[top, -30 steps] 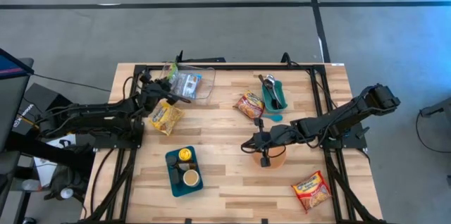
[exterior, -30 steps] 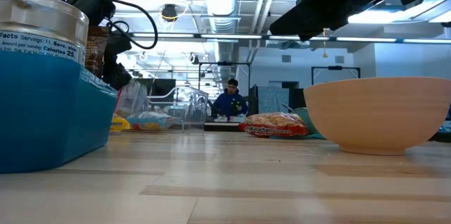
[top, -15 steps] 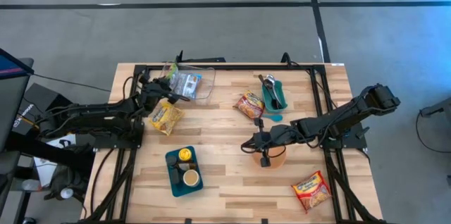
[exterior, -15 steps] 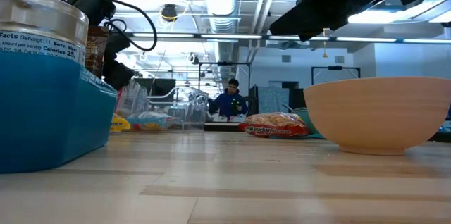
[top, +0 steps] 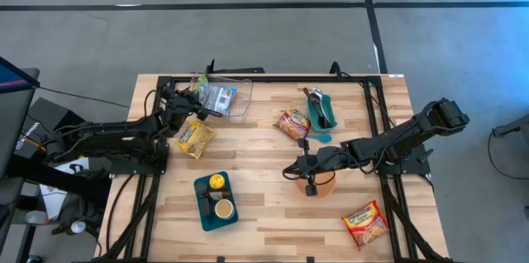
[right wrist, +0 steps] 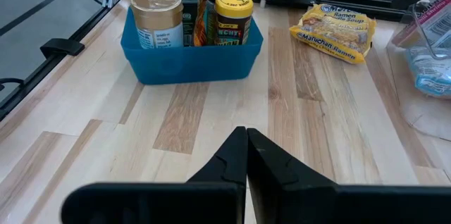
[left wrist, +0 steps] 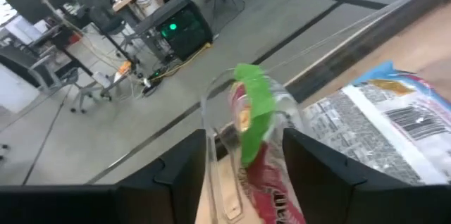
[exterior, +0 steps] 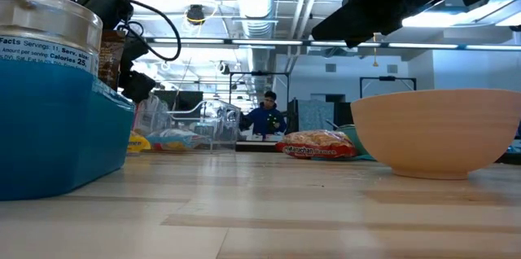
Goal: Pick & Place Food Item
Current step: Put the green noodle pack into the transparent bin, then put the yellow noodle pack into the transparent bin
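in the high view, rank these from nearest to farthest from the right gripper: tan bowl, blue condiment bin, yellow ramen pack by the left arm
Measured from the right gripper:
1. Tan bowl, right beside it, partly under the arm.
2. Blue condiment bin, toward the left arm's side, near the front edge.
3. Yellow ramen pack, farther still, next to the left arm.

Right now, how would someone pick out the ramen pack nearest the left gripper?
Find the clear bin at the table's far left. Just in front of it, beside the left gripper, lies the ramen pack. It is yellow, while the other two packs are red and orange and lie on the right half.
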`<action>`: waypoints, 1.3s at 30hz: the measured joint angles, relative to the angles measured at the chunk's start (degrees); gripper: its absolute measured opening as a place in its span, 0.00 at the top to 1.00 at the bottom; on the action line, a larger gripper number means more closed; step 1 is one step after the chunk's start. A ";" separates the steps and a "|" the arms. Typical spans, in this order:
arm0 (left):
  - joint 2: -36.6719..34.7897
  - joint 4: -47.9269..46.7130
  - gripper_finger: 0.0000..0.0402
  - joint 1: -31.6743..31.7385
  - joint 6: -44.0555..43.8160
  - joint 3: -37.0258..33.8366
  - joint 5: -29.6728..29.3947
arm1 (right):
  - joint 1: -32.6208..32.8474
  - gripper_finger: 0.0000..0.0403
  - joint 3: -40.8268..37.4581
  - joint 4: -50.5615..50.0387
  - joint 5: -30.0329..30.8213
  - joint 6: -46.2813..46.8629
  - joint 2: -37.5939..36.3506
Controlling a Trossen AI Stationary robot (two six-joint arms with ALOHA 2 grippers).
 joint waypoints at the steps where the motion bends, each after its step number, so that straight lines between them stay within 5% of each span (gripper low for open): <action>1: -0.13 -0.03 0.53 -0.01 -0.01 0.00 -0.19 | 0.00 1.00 0.00 0.00 0.00 0.00 0.02; 22: -14.88 0.08 0.45 -6.30 -11.84 0.00 -0.21 | 0.00 1.00 0.01 0.00 0.02 0.00 0.02; 39: -17.87 -0.51 0.56 -18.59 -30.73 0.00 21.74 | 0.00 1.00 0.02 -0.02 0.00 1.03 0.02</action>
